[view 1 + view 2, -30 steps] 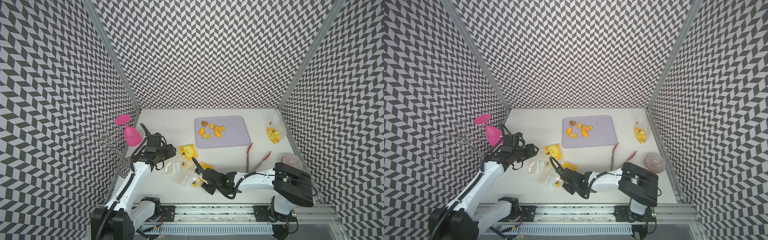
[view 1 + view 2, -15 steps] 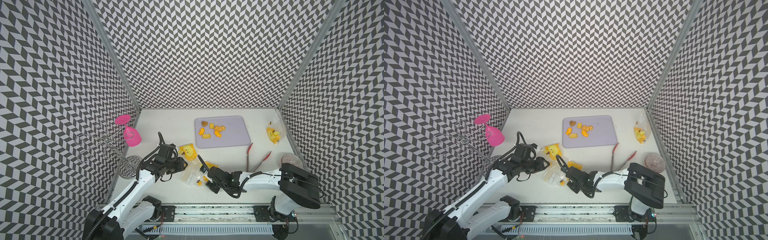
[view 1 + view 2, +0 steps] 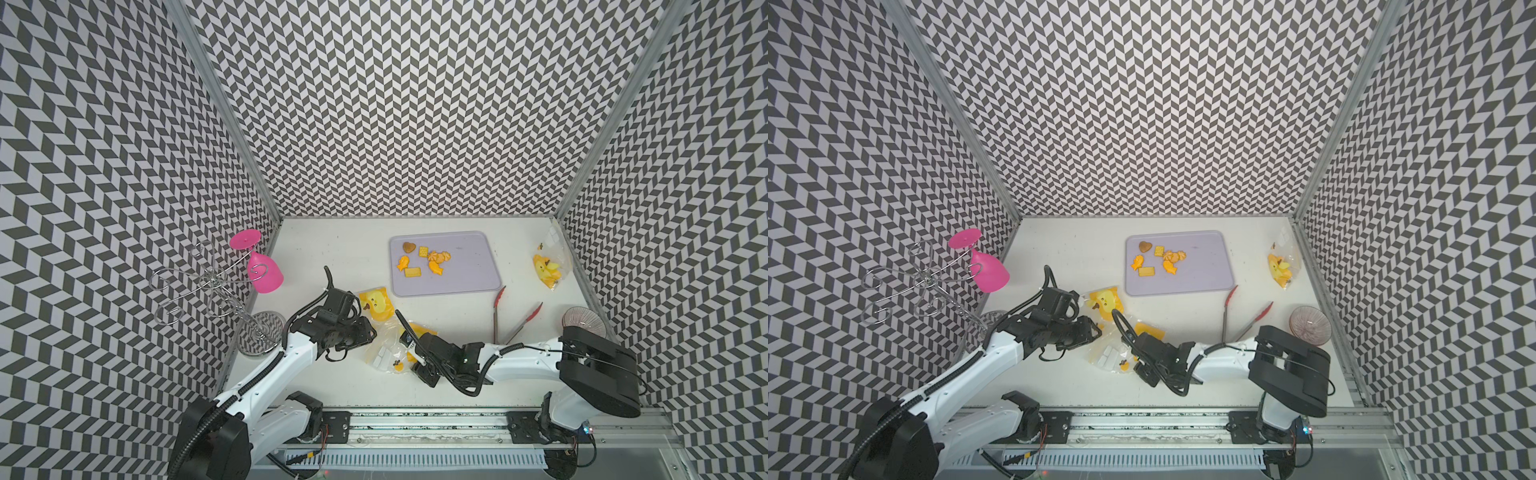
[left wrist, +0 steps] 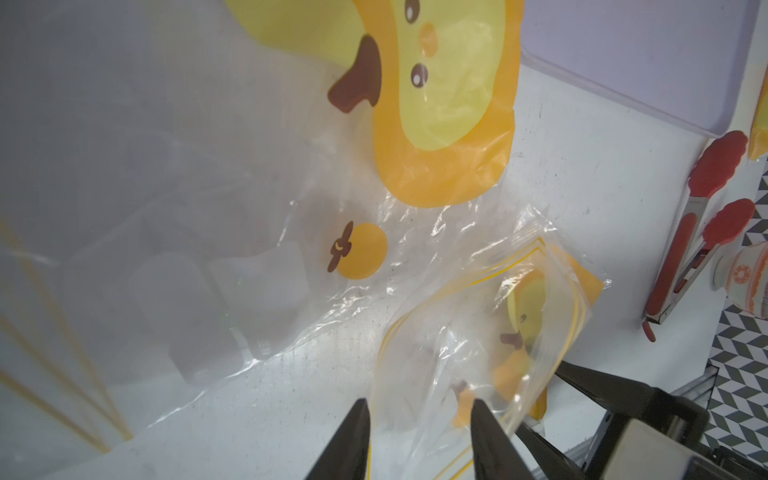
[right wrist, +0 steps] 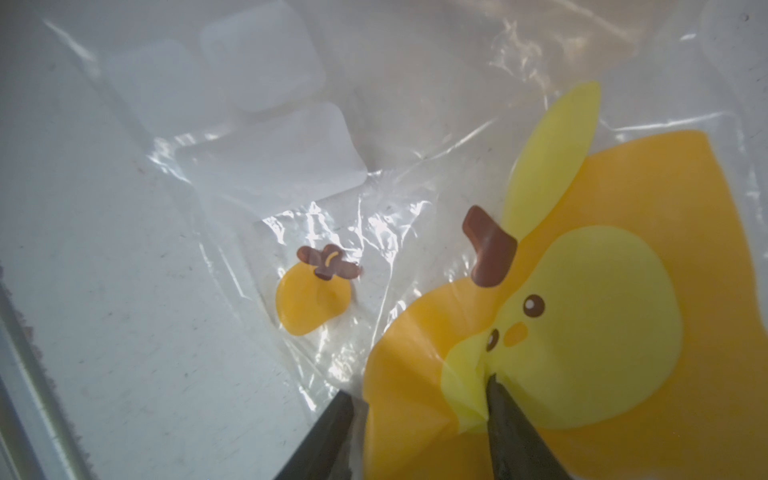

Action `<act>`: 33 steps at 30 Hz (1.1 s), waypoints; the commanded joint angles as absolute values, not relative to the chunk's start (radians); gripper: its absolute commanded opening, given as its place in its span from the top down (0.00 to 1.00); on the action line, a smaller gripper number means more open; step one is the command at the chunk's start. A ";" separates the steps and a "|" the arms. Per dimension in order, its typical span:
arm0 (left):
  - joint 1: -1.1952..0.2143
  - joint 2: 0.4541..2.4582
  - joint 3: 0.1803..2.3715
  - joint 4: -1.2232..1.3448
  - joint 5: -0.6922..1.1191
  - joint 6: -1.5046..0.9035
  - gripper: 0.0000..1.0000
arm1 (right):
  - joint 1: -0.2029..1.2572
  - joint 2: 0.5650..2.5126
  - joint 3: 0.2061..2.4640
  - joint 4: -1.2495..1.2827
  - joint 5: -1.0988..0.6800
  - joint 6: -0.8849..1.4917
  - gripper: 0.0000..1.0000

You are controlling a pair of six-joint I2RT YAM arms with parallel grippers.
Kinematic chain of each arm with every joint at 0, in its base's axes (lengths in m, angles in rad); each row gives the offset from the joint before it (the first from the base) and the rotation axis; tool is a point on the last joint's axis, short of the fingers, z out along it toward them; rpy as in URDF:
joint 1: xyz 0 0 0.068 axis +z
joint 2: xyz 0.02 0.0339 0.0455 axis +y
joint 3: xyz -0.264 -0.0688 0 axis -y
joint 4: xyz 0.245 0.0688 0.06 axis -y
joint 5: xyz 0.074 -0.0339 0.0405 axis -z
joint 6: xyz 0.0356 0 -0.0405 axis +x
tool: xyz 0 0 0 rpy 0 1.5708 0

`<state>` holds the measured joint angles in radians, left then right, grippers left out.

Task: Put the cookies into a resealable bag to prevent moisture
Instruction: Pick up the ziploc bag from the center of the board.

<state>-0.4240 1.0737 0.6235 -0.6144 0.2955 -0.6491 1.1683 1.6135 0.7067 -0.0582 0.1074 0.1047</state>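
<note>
Several small orange, yellow and brown cookies lie on the lilac tray at the back. A clear resealable bag with a yellow chick print lies crumpled near the front, its mouth gaping. My left gripper is open, its fingers straddling the bag's mouth edge. From the opposite side my right gripper is open too, with the orange printed part bunched between its fingers.
A second printed bag lies just behind the grippers, and a third by the right wall. Red-tipped tongs and a pink glass bowl lie at the right. A wire rack holding a pink glass stands at the left wall.
My left arm has swung in from the left wall to the bag's mouth, its jaws narrowing. The bag has shifted slightly right. The right gripper has barely moved.
</note>
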 commanded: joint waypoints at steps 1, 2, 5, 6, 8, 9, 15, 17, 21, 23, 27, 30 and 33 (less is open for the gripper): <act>-0.441 1.096 0.628 -0.603 0.285 -0.658 0.59 | 1.166 1.605 0.699 -0.032 0.092 0.107 0.51; -0.444 1.109 0.627 -0.601 0.285 -0.658 0.58 | 1.166 1.605 0.698 -0.028 0.090 0.107 0.51; -0.458 1.146 0.630 -0.590 0.290 -0.655 0.57 | 1.167 1.606 0.696 -0.024 0.088 0.111 0.51; -0.460 1.155 0.633 -0.585 0.290 -0.654 0.57 | 1.167 1.607 0.698 -0.022 0.087 0.112 0.51; -0.464 1.171 0.638 -0.580 0.286 -0.653 0.59 | 1.167 1.605 0.695 -0.020 0.089 0.113 0.51; -0.463 1.174 0.639 -0.577 0.284 -0.652 0.60 | 1.166 1.605 0.694 -0.017 0.088 0.114 0.51; -0.466 1.200 0.652 -0.545 0.299 -0.624 0.71 | 1.165 1.603 0.685 -0.008 0.092 0.122 0.52; -0.469 1.204 0.651 -0.536 0.308 -0.617 0.78 | 1.164 1.602 0.681 -0.005 0.091 0.126 0.52; -0.474 1.198 0.646 -0.528 0.313 -0.616 0.92 | 1.156 1.586 0.670 0.006 0.097 0.145 0.52; -0.475 1.192 0.648 -0.523 0.316 -0.612 1.00 | 1.147 1.575 0.663 0.013 0.091 0.153 0.52; -0.475 1.172 0.650 -0.519 0.312 -0.611 1.00 | 1.128 1.546 0.650 0.019 0.094 0.172 0.49; -0.474 1.155 0.640 -0.497 0.334 -0.609 1.00 | 1.109 1.518 0.633 0.031 0.089 0.182 0.48; -0.476 1.138 0.628 -0.471 0.357 -0.613 1.00 | 1.094 1.487 0.622 0.041 0.093 0.189 0.37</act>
<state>-0.4709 1.1618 0.6250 -0.5171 0.3309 -0.6186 1.1049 1.5276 0.6334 -0.0139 0.0937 0.1696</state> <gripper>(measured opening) 0.047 0.617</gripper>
